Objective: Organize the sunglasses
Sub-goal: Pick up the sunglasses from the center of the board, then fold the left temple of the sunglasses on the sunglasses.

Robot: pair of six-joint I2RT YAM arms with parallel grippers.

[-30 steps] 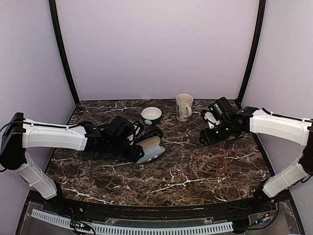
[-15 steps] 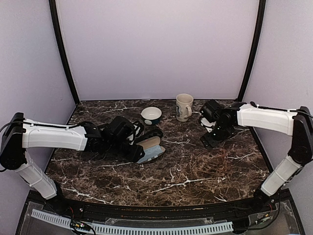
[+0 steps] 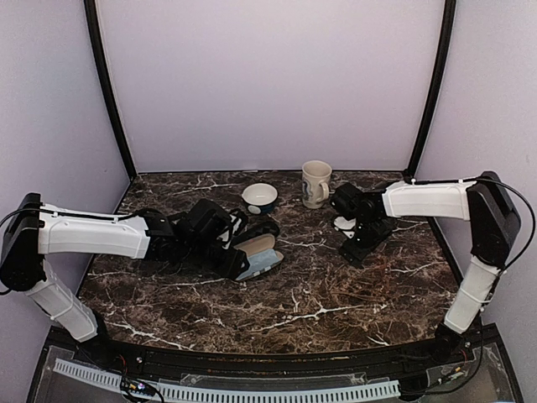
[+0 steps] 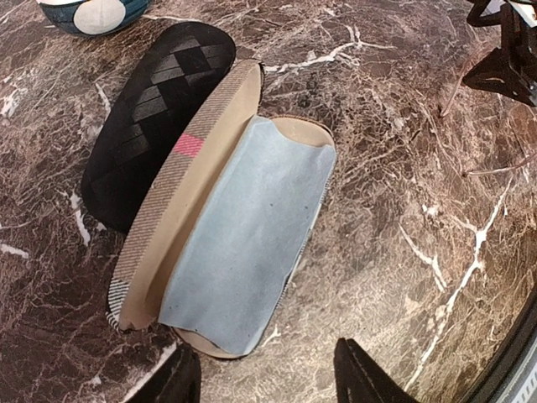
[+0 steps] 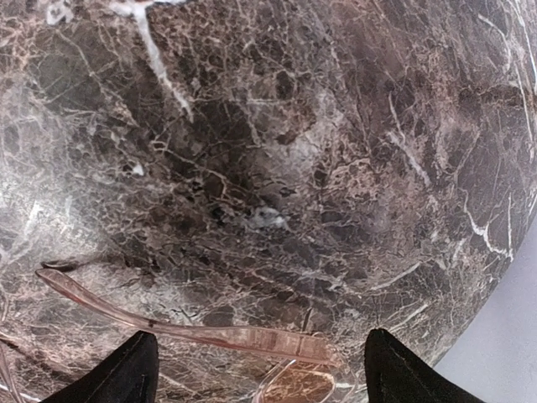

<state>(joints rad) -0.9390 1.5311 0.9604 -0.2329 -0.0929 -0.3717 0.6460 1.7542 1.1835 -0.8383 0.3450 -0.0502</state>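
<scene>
Right fingers (image 5: 126, 374): spread wide and low over the marble, closed on nothing, one dark tip at each bottom corner of the wrist view.
Right gripper (image 5: 260, 333): poised directly above the eyewear, jaws straddling it without contact.
Sunglasses (image 5: 210, 334): flat on the table between the parted right fingers. Only a thin, pink-tinted translucent temple arm and the edge of one brownish lens show; the rest is cut off by the bottom of the right wrist view.
Left fingers (image 4: 180, 382): parted, nothing between them, tips at the near end of the open case. Whether the left tip touches the rim cannot be told.
Left gripper (image 4: 264, 353): pointed along the case's length, low over the table.
Brown striped case (image 4: 168, 210): open on the table, lid tipped back, left of centre, well apart from the eyewear on the right side.
Blue cloth (image 4: 243, 243): pale, lying in the open case's tray and covering most of it.
Black checkered case (image 4: 151, 117): closed, lying alongside the striped lid and touching it.
Bowl (image 3: 260, 198): small, white and blue, just beyond the two cases.
Mug (image 3: 316, 183): cream, upright at the back, near the right wrist.
Table (image 3: 336, 311): dark brown marble, white veins.
</scene>
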